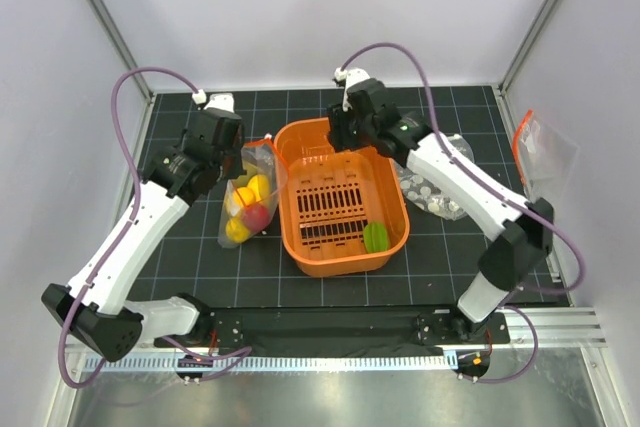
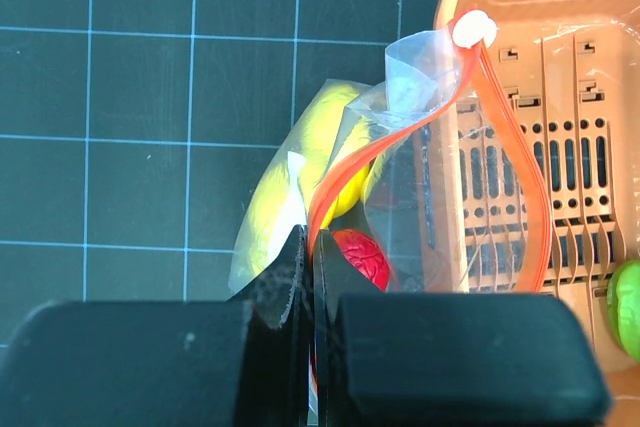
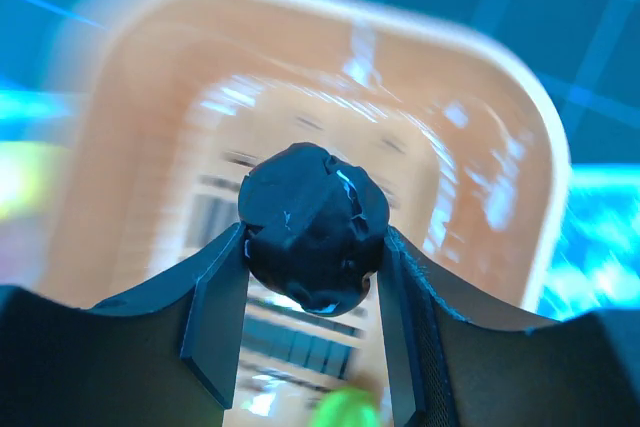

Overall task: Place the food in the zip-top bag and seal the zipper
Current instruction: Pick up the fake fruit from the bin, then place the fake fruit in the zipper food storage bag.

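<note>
Above orange basket (image 1: 342, 268) far end: right gripper (image 3: 312, 282) clamps dark purple food (image 3: 312, 219). Left of basket: left gripper (image 2: 311, 259) pinches zipper (image 2: 395, 139) of zip-top bag (image 2: 420, 69).

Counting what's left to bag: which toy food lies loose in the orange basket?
The green one; the dark purple one is in the right gripper, the others in the bag.

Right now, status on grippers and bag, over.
Left gripper shut on clear plastic zip-top bag, yellow toy food, red toy food inside. Right gripper shut on dark purple toy food over orange plastic basket. Green toy food in basket; zipper open.
</note>
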`<state>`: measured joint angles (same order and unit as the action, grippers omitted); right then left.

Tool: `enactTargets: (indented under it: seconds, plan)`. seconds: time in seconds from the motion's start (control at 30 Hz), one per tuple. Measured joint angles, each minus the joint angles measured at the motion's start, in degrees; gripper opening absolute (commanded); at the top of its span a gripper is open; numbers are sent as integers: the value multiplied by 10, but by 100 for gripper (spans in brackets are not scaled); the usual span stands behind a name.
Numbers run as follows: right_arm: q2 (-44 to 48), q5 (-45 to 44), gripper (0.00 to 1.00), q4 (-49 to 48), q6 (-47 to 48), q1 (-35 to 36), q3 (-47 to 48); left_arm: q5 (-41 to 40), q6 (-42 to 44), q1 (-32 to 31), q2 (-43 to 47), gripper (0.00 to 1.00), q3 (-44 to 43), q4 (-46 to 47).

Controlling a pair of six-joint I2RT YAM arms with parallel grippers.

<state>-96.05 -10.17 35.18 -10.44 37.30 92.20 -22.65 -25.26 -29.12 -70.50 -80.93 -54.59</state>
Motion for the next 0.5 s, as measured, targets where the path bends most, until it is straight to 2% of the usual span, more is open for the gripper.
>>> enactTargets:
  seconds: [0.2, 0.33, 0.5]
  plan:
    - [52, 118, 25, -13, -5, 44, 60, -1, 0, 0, -2, 0, 0, 9]
    - [42, 190, 26, -15, -10, 74, 83, -1, 0, 0, -2, 0, 0, 11]
    - [10, 235, 26, -16, -17, 106, 96, -1, -1, 0, -2, 0, 0, 11]
